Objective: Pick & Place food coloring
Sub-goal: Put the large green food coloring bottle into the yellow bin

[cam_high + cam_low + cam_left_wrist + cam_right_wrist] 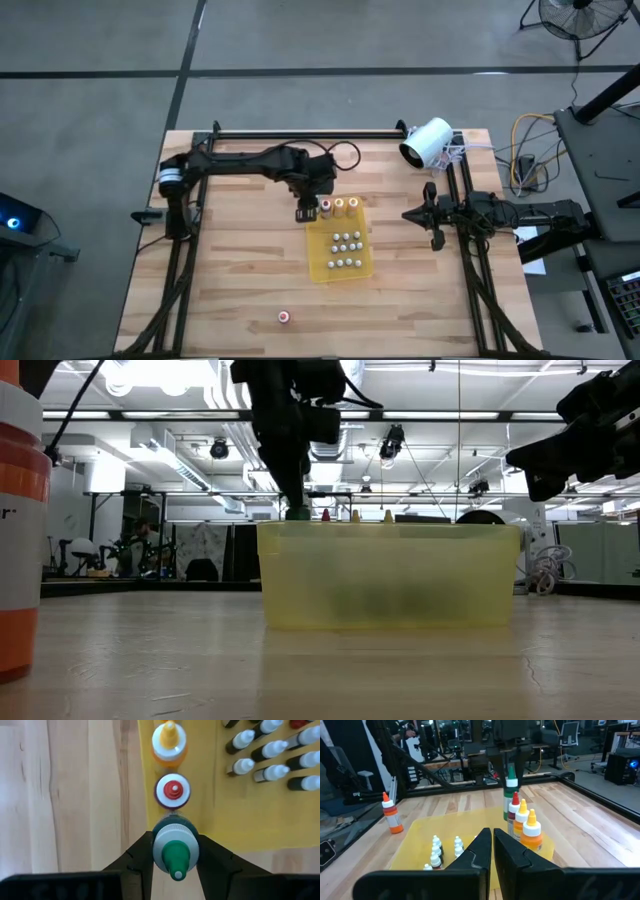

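- High view: left gripper (304, 208) is at the yellow tray's (322, 270) corner; right gripper (430, 218) waits beside it.
- Low view: tray hides most bottles.
- Left wrist: fingers (136, 864) clamp the green-topped bottle (175, 851) just beside the red-topped bottle (173, 791).
- Right wrist: fingers (481, 851) pressed together; small white-capped bottles (436, 852) stand on the tray.

The desk (240, 260) is pale blond wood with plank lines. On it lies a translucent yellow tray (340, 249). The bottle (175, 851) between the black jaws of the left gripper (175, 865) has a green tip and white collar. Next to it stand a red-tipped bottle (173, 791) and an orange-yellow bottle (169, 741). The small bottles (272, 750) are dark with white caps. A lone bottle (392, 814) is banded orange and white.
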You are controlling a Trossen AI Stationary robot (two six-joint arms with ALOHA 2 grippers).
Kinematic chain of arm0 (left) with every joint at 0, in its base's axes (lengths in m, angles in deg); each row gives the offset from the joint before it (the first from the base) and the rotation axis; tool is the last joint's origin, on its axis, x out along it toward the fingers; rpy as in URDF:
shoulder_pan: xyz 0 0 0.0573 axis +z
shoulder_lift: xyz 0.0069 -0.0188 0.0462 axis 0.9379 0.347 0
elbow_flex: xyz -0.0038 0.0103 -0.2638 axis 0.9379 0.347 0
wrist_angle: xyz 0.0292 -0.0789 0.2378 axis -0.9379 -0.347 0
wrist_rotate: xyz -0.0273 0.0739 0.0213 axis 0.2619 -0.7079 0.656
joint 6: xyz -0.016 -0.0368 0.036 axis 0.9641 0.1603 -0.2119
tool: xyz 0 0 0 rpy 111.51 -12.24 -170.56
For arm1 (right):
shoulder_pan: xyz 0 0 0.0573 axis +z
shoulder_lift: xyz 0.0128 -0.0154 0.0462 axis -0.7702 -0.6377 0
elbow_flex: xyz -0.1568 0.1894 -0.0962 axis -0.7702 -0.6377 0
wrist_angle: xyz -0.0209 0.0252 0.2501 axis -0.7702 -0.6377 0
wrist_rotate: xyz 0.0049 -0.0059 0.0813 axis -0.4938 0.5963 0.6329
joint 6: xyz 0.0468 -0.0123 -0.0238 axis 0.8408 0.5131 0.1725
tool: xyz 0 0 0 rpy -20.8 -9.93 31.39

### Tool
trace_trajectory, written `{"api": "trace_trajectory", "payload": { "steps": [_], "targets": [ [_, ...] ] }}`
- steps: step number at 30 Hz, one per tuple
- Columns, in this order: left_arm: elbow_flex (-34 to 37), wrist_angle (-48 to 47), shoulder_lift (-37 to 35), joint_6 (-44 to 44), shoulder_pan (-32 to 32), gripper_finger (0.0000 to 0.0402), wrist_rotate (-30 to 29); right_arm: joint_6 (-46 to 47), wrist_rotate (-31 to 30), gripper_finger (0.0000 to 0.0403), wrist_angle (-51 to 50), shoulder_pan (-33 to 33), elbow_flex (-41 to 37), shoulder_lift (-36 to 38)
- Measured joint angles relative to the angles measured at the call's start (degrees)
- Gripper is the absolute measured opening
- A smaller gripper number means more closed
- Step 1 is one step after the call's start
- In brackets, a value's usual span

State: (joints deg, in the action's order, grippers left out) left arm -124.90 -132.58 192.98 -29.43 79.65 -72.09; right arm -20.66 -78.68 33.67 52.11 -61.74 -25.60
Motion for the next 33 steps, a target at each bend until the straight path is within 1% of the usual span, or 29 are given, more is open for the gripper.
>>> {"api": "trace_trajectory", "payload": {
  "steps": [12,33],
  "targets": [
    [0.69,1.81,1.88,-0.59,0.22,0.0097,0.04,0.00,-0.02,0.0013,0.02,0.00,0.00,-0.13],
    [1.52,5.15,1.86,-0.55,0.33,0.0097,0.13,0.00,-0.03,0.0013,0.00,0.00,-0.02,-0.11]
  ]
}}
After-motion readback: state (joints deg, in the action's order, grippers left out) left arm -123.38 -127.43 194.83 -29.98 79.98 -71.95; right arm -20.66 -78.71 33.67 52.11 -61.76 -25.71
